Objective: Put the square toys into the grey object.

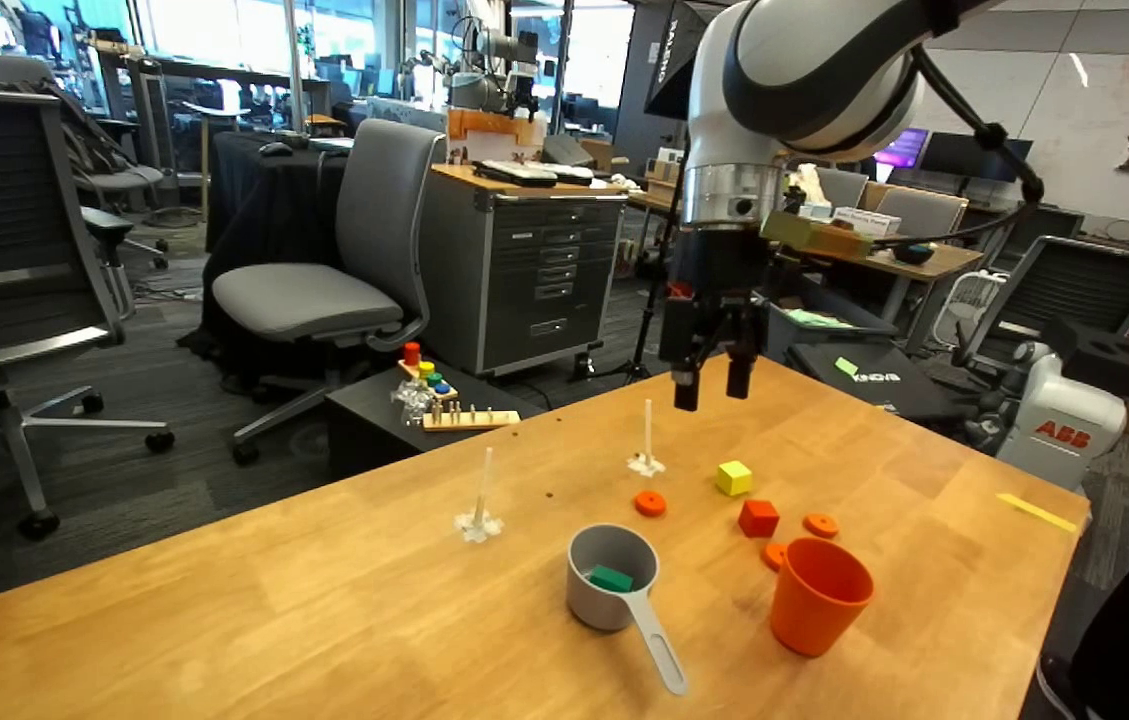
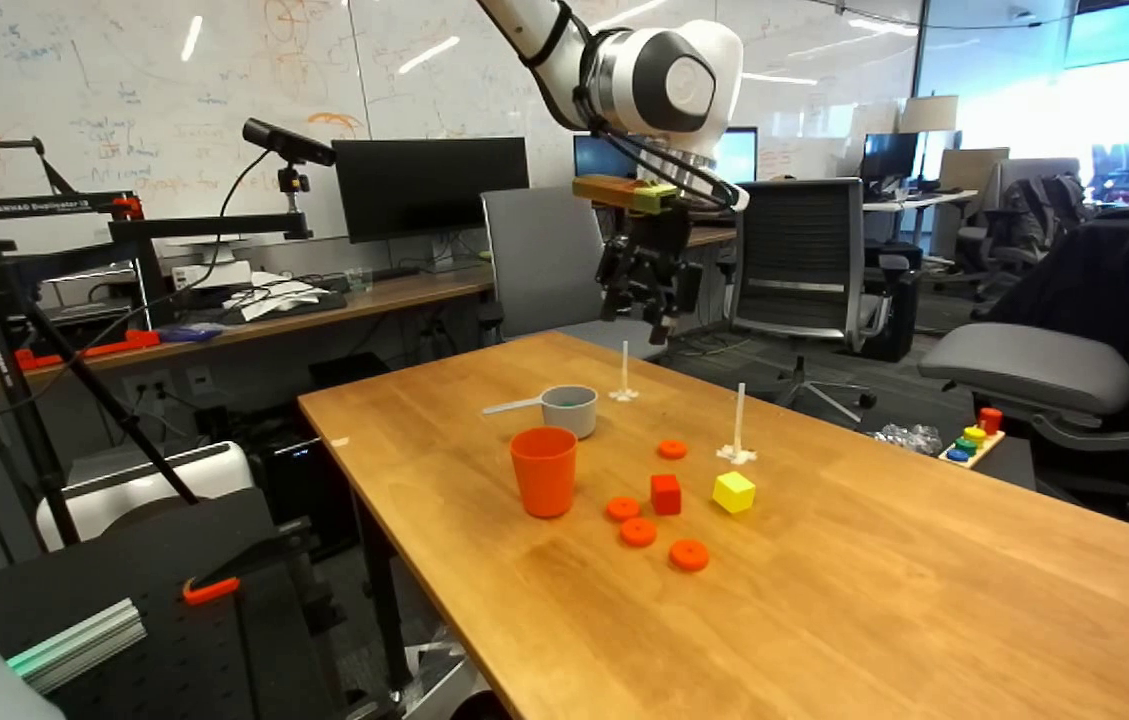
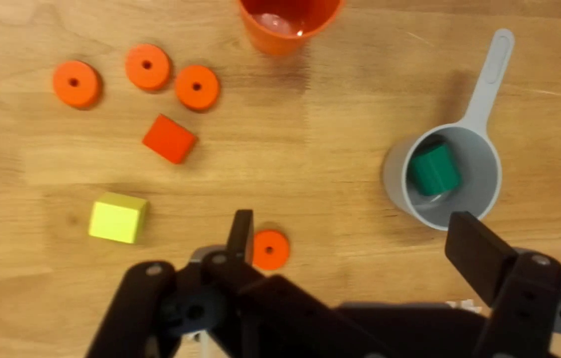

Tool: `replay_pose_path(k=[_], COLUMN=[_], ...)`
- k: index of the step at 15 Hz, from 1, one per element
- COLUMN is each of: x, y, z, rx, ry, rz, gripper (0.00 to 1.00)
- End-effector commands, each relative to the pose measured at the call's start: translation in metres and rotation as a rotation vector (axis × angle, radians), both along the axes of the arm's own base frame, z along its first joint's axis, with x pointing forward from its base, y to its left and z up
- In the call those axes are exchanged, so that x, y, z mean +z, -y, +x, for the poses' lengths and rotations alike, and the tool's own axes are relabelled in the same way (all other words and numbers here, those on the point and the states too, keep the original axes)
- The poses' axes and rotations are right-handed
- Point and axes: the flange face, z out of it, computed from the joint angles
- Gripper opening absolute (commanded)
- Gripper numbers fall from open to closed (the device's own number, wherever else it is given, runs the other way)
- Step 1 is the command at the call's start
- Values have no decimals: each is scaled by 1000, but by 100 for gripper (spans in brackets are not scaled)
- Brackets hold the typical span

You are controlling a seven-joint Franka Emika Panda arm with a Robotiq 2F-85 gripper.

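1. At the left of the wrist view, the yellow cube [image 3: 115, 219] stands on the worktop [image 3: 310, 154], touching nothing else; it should be the easier next pick, with a grasp squared to its flat sides.
2. Upper left, the red cube [image 3: 169, 139] lies aslant, near an orange disc [image 3: 197, 77]. For this one, best turn to match its faces first and come straight down, lest the disc be nudged.
3. Bottom centre, the pincer [image 3: 352, 236] is released: fingers spread wide, grasping nothing, well above the worktop. To reach either cube it should shift toward the frame's left.
4. Right, the grey scoop [image 3: 480, 169] already holds the green cube [image 3: 434, 170]. I would let each cube go low over the right side of the bowl; a bump on rim or handle could tip the scoop.
5. Looks, left to right: yellow is bright lemon; red is plain, orange-tinged; green is deep, sitting at the bowl's left; the scoop is dull grey, its long handle running to the upper right.
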Motion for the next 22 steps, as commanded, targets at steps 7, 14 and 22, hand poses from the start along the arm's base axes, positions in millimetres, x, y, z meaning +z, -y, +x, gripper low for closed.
replay_pose_path(k=[7,14,22], x=[11,-7,-54], y=[93,94,130], z=[-3,4,20], rx=[2,-17,-39], ry=[-32,-26,-59], rz=[-159,-146,-88], gripper=[100,100,100])
